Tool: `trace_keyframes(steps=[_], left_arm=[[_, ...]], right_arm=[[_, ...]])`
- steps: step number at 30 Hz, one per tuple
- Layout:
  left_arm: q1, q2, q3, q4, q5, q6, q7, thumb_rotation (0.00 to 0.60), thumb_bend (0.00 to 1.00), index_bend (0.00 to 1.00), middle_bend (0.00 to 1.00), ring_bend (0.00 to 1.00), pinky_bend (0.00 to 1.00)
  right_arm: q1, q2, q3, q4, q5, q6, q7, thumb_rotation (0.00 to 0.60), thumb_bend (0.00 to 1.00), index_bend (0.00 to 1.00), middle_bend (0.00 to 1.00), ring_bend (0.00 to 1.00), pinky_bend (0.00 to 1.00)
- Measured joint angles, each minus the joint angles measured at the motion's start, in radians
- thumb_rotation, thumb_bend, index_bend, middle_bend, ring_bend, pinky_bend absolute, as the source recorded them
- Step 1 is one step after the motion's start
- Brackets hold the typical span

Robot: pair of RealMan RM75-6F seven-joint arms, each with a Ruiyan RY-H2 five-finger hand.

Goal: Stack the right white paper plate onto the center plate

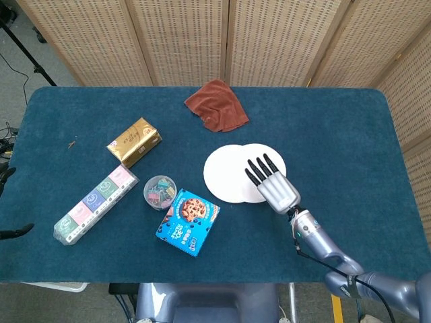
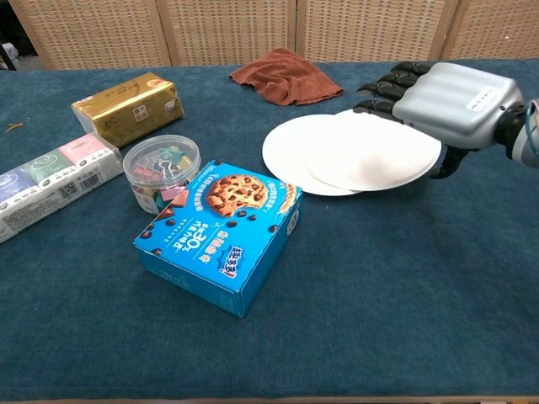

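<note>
Two white paper plates overlap right of the table's middle. The center plate point(image 1: 225, 173) point(image 2: 290, 156) lies flat on the blue cloth. The right plate point(image 1: 266, 149) point(image 2: 375, 156) partly covers its right side, with its right edge raised off the table. My right hand point(image 1: 273, 183) point(image 2: 450, 105) is open around that plate at its right rim: dark fingers point(image 2: 389, 87) lie on top and the thumb shows beneath the rim. My left hand appears only at the left edge of the head view.
A brown cloth point(image 1: 217, 105) lies just behind the plates. A blue cookie box point(image 1: 188, 217), a tub of clips point(image 1: 160, 191), a gold tissue pack point(image 1: 134, 141) and a long wrapped tissue pack point(image 1: 95, 204) lie to the left.
</note>
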Motion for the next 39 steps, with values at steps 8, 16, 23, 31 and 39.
trace_keyframes(steps=[8, 16, 23, 31, 39], left_arm=[[0.000, 0.005, 0.002, 0.002, 0.004, -0.006, -0.010, 0.600, 0.07, 0.00, 0.00, 0.00, 0.00], [-0.006, 0.006, 0.007, -0.001, 0.016, -0.022, -0.011, 0.600, 0.07, 0.00, 0.00, 0.00, 0.00], [-0.014, 0.003, 0.011, -0.004, 0.023, -0.035, -0.001, 0.600, 0.07, 0.00, 0.00, 0.00, 0.00], [-0.015, 0.002, 0.012, -0.007, 0.023, -0.036, 0.003, 0.600, 0.07, 0.00, 0.00, 0.00, 0.00], [-0.016, 0.005, 0.012, -0.003, 0.020, -0.040, -0.010, 0.600, 0.07, 0.00, 0.00, 0.00, 0.00]], right_arm=[[-0.050, 0.153, -0.012, -0.221, 0.051, 0.037, -0.104, 0.600, 0.00, 0.00, 0.00, 0.00, 0.00], [-0.063, 0.234, 0.023, -0.274, 0.105, 0.010, 0.153, 0.600, 0.29, 0.00, 0.00, 0.00, 0.01], [-0.057, 0.275, 0.090, -0.264, 0.289, -0.182, 0.575, 0.600, 0.47, 0.00, 0.00, 0.00, 0.00], [-0.040, 0.305, 0.172, -0.195, 0.440, -0.524, 0.992, 0.600, 0.55, 0.00, 0.00, 0.00, 0.00], [-0.004, 0.240, 0.245, -0.087, 0.458, -0.631, 1.147, 0.600, 0.56, 0.00, 0.00, 0.00, 0.00]])
